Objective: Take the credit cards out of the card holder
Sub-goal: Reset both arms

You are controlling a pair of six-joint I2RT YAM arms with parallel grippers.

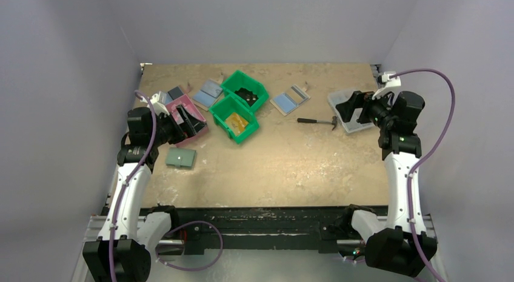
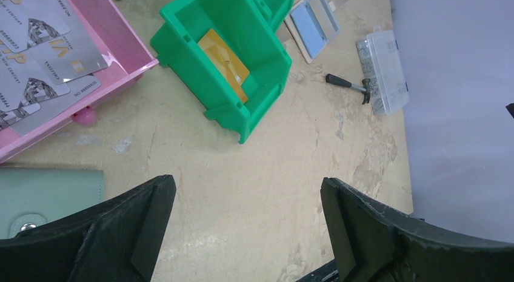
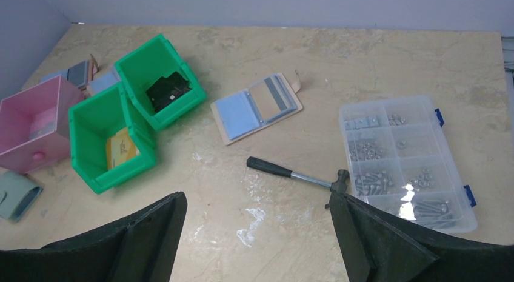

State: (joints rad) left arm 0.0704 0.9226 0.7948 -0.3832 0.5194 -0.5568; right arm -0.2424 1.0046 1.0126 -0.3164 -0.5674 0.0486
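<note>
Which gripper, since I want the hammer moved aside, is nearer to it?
Right. The right gripper hovers just right of the hammer, over the parts box. The left gripper is far left, beyond the green bins, at the pink box.

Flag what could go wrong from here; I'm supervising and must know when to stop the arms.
1. The flat tan folding card holder, open to its light-blue lining, lies loose; pulling at its slots one-handed would probably drag it along.
2. The black-handled steel hammer lies between it and the open right gripper; a low reach could knock it.
3. A similar blue-lined holder lies far left and might be picked by mistake.
</note>
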